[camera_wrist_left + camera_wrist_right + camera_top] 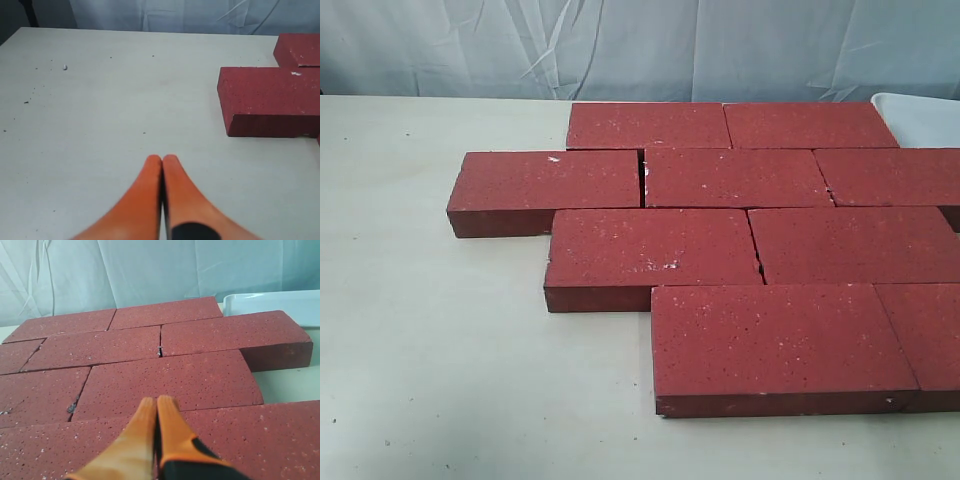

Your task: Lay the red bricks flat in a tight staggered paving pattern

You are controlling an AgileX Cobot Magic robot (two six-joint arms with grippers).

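Note:
Several red bricks point(735, 245) lie flat on the pale table in four staggered rows, edges close together. The leftmost brick point(545, 182) of the second row juts out to the left; it also shows in the left wrist view as a brick point(272, 100) ahead of the arm. No arm appears in the exterior view. My left gripper point(162, 159) is shut and empty above bare table, well short of that brick. My right gripper point(156, 401) is shut and empty, hovering over the bricks point(170, 375) of the paving.
A white tray point(923, 115) stands at the back right, beside the rear bricks; its rim point(265, 299) shows in the right wrist view. A pale wrinkled backdrop closes the far side. Bare table point(420, 330) stretches to the left and front.

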